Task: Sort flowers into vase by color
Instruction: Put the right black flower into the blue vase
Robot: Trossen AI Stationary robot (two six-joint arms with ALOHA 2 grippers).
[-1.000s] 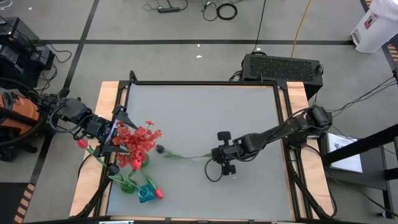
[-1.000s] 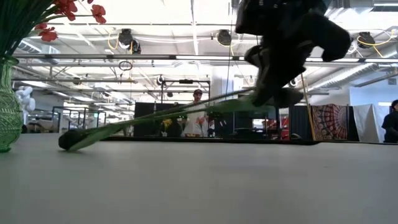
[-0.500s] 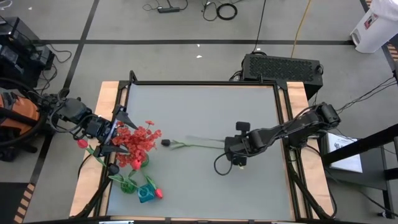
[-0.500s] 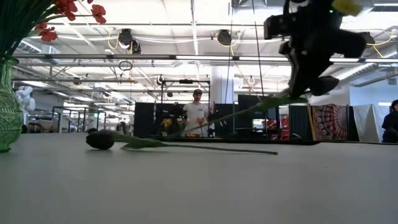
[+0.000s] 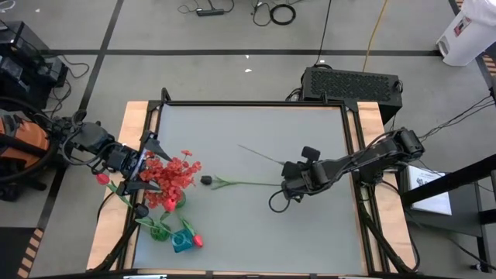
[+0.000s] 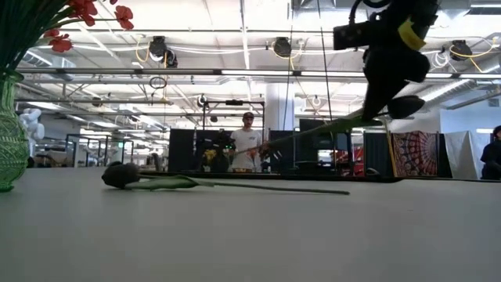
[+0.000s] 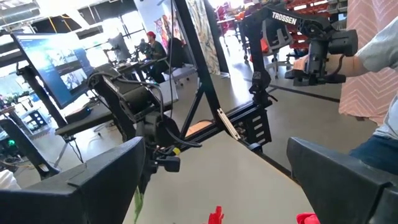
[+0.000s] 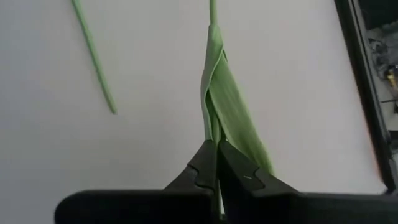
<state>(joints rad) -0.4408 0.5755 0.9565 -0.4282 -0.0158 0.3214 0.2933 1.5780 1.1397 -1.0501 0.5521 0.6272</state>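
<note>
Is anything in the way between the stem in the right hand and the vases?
Yes: the black-bud flower lies on the table between the right hand and the vases, bud toward them. The left hand hangs open by the red blooms.

Table top (image 5: 256,139) is a matt, smooth grey sheet in a light wood frame (image 5: 133,124) with black metal rails; green vase (image 6: 9,137) looks like ribbed glossy glass. Right gripper (image 8: 216,163) fingers are matt black plastic, pinched on the smooth, slightly satin plastic-looking leaf and stem of one flower (image 8: 227,106); the black bud (image 6: 120,175) away from the jaws looks matt, and the red blooms (image 5: 174,174) look like frilly cloth.
</note>
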